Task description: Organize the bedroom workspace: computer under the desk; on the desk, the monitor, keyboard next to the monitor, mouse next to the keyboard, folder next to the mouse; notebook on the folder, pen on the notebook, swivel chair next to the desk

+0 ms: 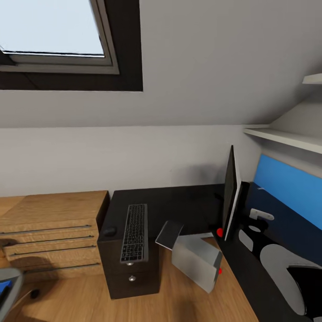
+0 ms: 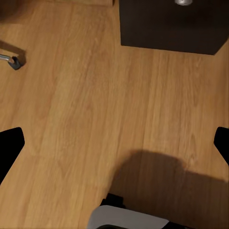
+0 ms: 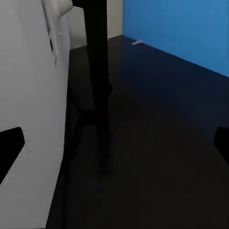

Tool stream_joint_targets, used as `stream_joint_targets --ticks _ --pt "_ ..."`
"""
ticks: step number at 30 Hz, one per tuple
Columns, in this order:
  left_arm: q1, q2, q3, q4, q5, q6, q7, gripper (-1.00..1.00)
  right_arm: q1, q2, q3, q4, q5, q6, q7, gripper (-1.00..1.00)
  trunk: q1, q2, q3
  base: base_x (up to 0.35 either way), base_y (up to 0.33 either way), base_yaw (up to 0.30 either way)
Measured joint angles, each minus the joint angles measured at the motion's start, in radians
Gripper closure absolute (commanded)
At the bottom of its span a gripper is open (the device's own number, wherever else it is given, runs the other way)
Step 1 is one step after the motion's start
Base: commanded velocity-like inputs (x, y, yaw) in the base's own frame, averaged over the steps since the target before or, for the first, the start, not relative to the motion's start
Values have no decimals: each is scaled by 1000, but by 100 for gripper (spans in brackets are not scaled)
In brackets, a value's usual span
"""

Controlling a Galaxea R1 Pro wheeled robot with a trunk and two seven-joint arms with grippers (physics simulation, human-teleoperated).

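Observation:
The black desk (image 1: 179, 201) runs along the wall and turns down the right side. On its left end lie the keyboard (image 1: 134, 232) and, just left of it, the mouse (image 1: 109, 231). The monitor (image 1: 230, 197) stands edge-on at the corner, its silver-white back (image 3: 28, 95) and black stand (image 3: 98, 71) close to my open right gripper (image 3: 117, 143). The grey computer (image 1: 197, 261) sits tilted on the floor by the desk's inner corner. The swivel chair (image 1: 11, 279) shows at the lower left with the blue folder (image 1: 3, 288) on it. My open left gripper (image 2: 117, 143) hangs over bare floor.
A light oak dresser (image 1: 49, 228) stands left of the desk's drawer unit (image 2: 171, 24). A chair caster (image 2: 13, 61) rests on the plank floor. A blue wall panel (image 1: 290, 188) and white shelves (image 1: 286, 138) lie behind the desk's right wing, where my right arm (image 1: 281, 264) reaches.

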Motion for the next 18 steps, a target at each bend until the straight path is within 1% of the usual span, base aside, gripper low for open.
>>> stream_joint_targets --ticks 3,7,13,16,18 --pt "0 0 0 0 1 0 0 -100 0 0 0 0 1 0 3 -100 0 0 0 182 0 0" --pt "0 0 0 0 2 1 3 -100 2 4 2 -1 3 -1 7 -100 0 0 0 23 0 0" --pt "0 0 1 0 3 1 4 -100 2 27 4 -1 3 -2 8 -100 0 0 0 3 0 4" --pt "0 0 1 0 3 2 5 -100 2 35 3 -1 3 -3 7 -100 0 0 0 0 0 93" --pt "0 0 2 0 3 2 5 -100 3 38 2 -1 3 -3 8 -100 0 0 0 0 0 197"
